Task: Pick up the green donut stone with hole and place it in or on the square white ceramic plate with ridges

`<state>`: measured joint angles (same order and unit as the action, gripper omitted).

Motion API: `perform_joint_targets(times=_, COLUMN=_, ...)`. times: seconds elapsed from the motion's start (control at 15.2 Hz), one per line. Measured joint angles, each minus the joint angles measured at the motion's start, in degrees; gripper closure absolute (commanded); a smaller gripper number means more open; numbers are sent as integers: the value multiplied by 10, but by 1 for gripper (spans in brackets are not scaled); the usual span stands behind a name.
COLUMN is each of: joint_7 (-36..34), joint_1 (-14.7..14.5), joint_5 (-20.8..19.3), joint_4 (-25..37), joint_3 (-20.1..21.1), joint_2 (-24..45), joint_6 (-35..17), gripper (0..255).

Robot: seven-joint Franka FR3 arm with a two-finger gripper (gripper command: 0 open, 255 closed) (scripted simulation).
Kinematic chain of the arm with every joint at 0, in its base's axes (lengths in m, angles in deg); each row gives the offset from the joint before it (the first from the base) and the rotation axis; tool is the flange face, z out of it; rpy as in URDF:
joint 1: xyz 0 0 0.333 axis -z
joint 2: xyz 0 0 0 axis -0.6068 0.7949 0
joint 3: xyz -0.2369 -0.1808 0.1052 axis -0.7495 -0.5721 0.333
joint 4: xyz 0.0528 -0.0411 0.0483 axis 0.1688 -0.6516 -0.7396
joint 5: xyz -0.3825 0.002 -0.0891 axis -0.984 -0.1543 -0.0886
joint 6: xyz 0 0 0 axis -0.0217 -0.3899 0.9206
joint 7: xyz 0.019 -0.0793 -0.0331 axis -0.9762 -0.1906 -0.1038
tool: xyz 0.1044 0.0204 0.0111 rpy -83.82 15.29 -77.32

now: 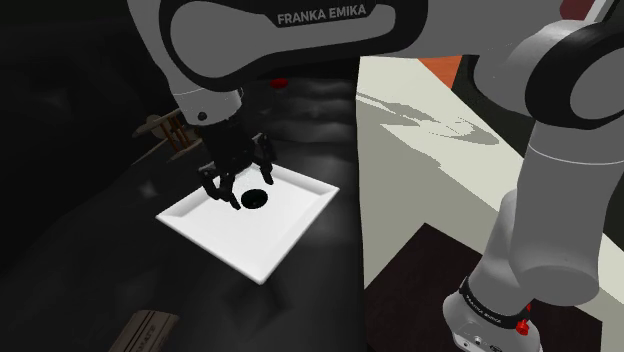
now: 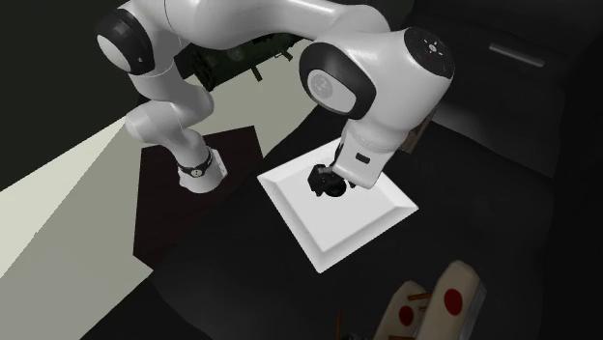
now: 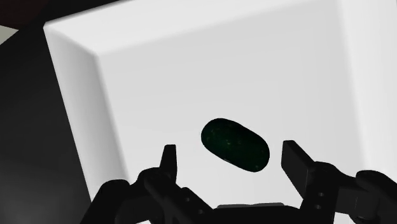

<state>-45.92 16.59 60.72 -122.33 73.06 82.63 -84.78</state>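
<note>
Stone (image 3: 235, 145) stands on its edge on the plate (image 3: 191, 76), right in front of you in the wrist view. It sits between the two fingers (image 3: 168, 160) of the gripper (image 3: 230, 154). The fingers stand apart and do not touch it, so nothing is held.

The stone is dark green and shaped like a donut, seen edge-on. I think it is hard and will not bend or squash. It looks smooth, so it may slip from a weak pinch. It looks small, so it is likely light for the arm. If you must take it, pinch it across its short sides, near the middle. You cannot see a hole in it from here.

The wrist view shows you the green colour and the gap on each side of the stone. In the shoulder view the stone (image 1: 253, 200) is just a black spot, but you see the whole plate (image 1: 250, 262), with the stone well inside its rim. The second exterior view shows the plate (image 2: 348, 232) from another side and, close to the camera, a white thing with red dots (image 2: 449, 301).
</note>
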Motion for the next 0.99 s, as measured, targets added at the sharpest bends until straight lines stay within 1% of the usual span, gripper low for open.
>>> perform_joint_targets(times=0.26, joint_7=0, joint_1=0, joint_5=0, joint_4=0, joint_3=0, joint_2=0, joint_6=0, gripper=0)
perform_joint_targets(times=0.4, joint_7=-4, joint_1=-5, joint_5=-4, joint_4=40, joint_3=2, joint_2=13, joint_6=27, gripper=0)
perform_joint_targets(times=0.46, joint_7=-8, joint_1=-10, joint_5=-8, joint_4=75, joint_3=3, joint_2=27, joint_6=49, gripper=0)
perform_joint_targets(times=0.59, joint_7=-8, joint_1=-14, joint_5=-13, joint_4=117, joint_3=3, joint_2=41, joint_6=79, gripper=0)
perform_joint_targets(times=0.66, joint_7=-8, joint_1=-15, joint_5=-14, joint_4=127, joint_3=3, joint_2=44, joint_6=85, gripper=0)
perform_joint_targets(times=0.99, joint_7=-8, joint_1=-16, joint_5=-16, joint_4=136, joint_3=3, joint_2=48, joint_6=91, gripper=0)
